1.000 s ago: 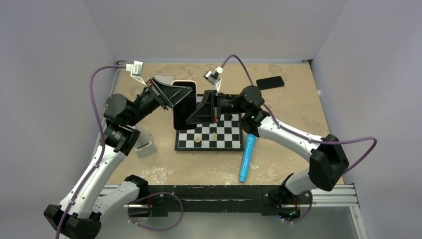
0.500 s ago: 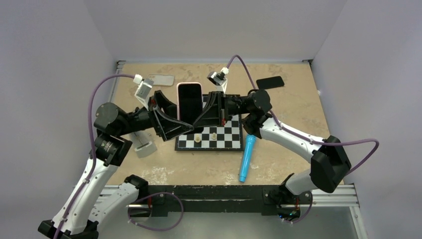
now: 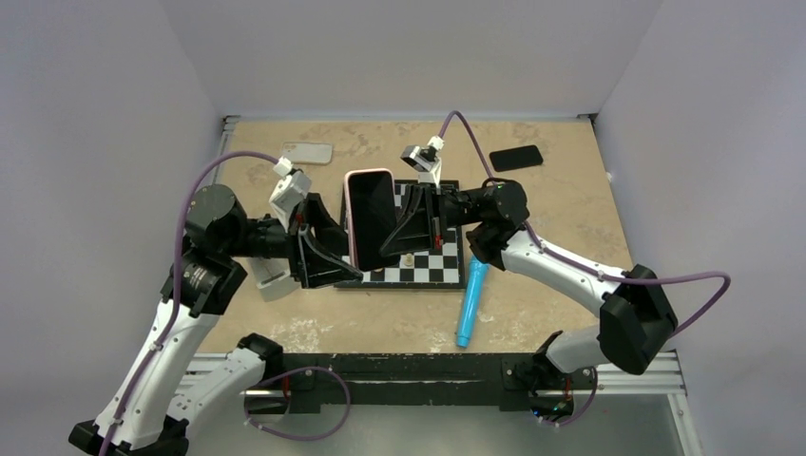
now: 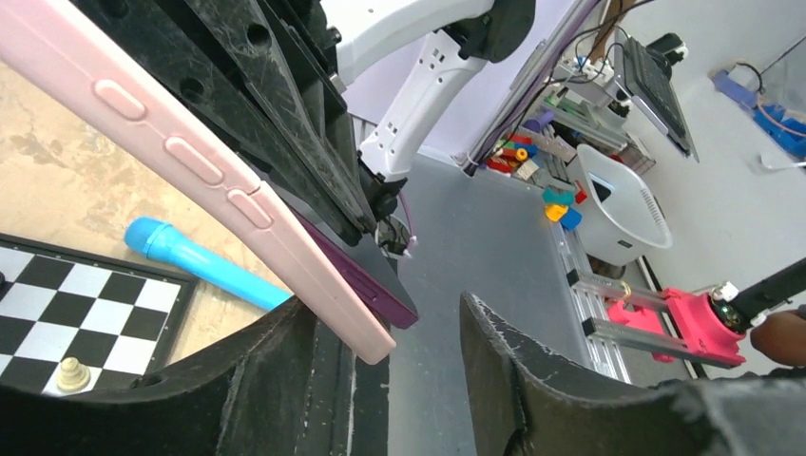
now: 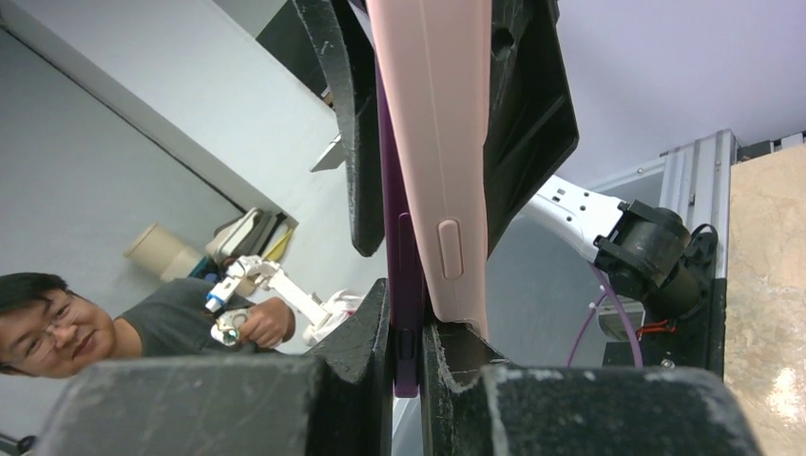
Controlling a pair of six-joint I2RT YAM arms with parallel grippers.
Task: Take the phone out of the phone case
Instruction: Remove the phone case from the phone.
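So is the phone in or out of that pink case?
Partly out: the phone shows its purple edge clear of the pink case along one side.

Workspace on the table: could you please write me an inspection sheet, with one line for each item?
Surface: tan table, mottled, no spill seen.
Job's things: phone in pink case, held upright over the chessboard; the phone's purple edge shows beside the case.
Clutter: chessboard with a pale piece, blue tube, black phone, pale slab, grey object by the left arm.
Grippers: right gripper shut on the phone alone; left gripper open, case corner between its jaws.
Cables: purple cables loop clear of the phone.
Surroundings: plain walls; a person beyond the rig.
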